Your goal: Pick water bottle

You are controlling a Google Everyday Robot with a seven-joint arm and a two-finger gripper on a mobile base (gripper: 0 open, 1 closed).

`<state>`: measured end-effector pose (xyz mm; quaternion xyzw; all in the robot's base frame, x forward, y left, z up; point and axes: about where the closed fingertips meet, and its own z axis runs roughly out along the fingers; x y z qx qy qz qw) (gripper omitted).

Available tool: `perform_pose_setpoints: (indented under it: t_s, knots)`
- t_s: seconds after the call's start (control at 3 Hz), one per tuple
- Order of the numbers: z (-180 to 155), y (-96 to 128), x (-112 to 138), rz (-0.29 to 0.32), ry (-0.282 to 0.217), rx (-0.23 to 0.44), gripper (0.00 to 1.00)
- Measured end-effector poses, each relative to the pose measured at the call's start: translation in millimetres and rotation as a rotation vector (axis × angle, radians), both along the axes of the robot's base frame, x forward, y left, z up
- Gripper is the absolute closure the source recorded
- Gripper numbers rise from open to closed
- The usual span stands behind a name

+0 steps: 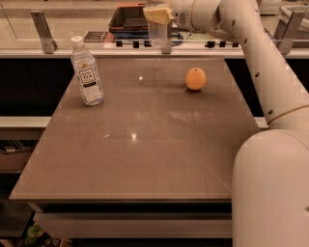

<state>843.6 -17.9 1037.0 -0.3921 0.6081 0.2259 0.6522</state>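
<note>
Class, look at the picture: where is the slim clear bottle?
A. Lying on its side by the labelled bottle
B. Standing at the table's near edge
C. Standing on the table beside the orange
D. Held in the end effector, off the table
D: the end effector grips the slim bottle around its middle at the far side of the table, with its base off the surface.

Gripper (157, 13) at top edge — cap of water bottle (158, 33) out of view.
</note>
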Motion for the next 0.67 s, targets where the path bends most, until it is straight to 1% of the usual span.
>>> perform_pose_setpoints:
  t_s: [0.33, 0.67]
  knots:
    - [13.2, 2.1, -3.0, -0.003, -0.028, -0.023, 1.0]
    - [13.5, 2.2, -3.0, -0.003, -0.028, -0.024, 1.0]
